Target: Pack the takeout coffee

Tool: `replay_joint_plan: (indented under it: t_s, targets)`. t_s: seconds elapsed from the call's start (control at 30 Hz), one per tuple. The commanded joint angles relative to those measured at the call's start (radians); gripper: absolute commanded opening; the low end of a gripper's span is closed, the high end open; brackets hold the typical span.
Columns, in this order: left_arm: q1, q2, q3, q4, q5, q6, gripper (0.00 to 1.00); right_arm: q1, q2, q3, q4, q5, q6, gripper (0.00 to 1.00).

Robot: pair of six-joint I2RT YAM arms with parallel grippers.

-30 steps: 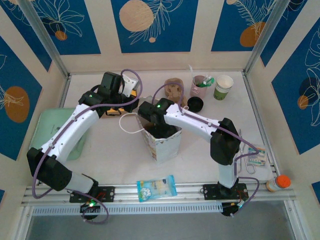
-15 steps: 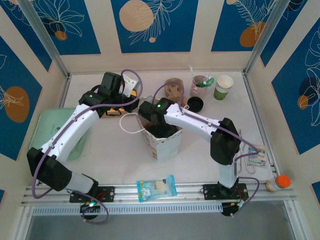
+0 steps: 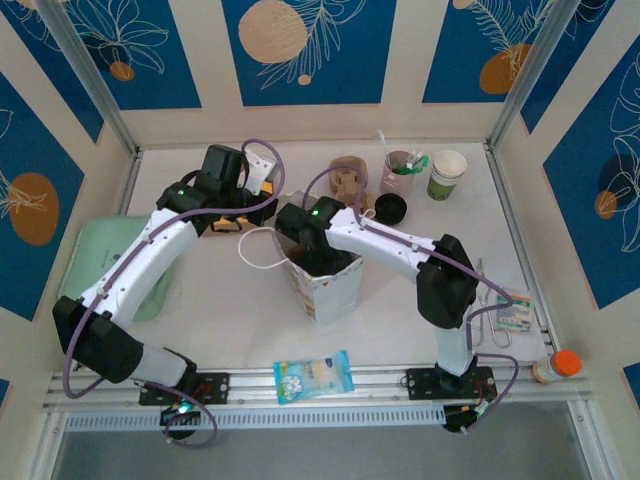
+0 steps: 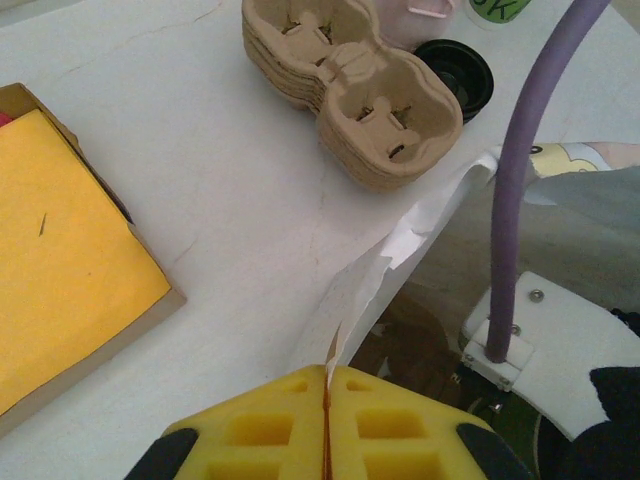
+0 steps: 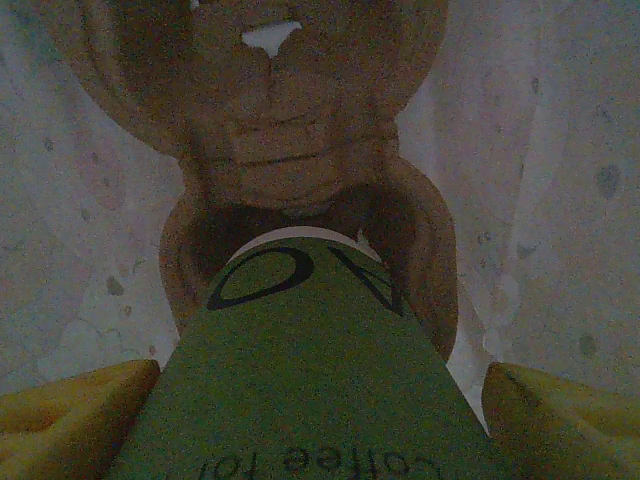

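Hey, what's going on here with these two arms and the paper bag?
The left hand pinches the paper bag by its rim. The right hand is down inside the bag, closed around the green coffee cup, whose far end sits in a brown pulp carrier. A spare cup and a stack of carriers stand on the table behind.

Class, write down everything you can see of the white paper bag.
The bag is white paper with a printed front. It stands upright and open in the middle of the table. A thin white loop handle hangs off its left side. The left gripper is shut on the bag's creased rim. The right gripper reaches down inside, gripping a green cup at a brown pulp carrier on the bag's floor.
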State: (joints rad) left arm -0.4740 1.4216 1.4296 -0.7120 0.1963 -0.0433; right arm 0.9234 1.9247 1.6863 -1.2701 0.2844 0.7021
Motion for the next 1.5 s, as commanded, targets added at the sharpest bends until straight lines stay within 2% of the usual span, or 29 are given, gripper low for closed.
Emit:
replay_joint_plan:
  t_s: [0.0, 1.47]
  targets:
    - [-0.011, -0.024, 0.012, -0.028, -0.015, 0.020, 0.09, 0.002, 0.010, 0.014, -0.002, 0.002, -0.012, 0.37]
    - [-0.011, -0.035, 0.000, -0.018, -0.013, 0.022, 0.09, -0.005, 0.023, -0.051, 0.028, -0.011, -0.004, 0.36]
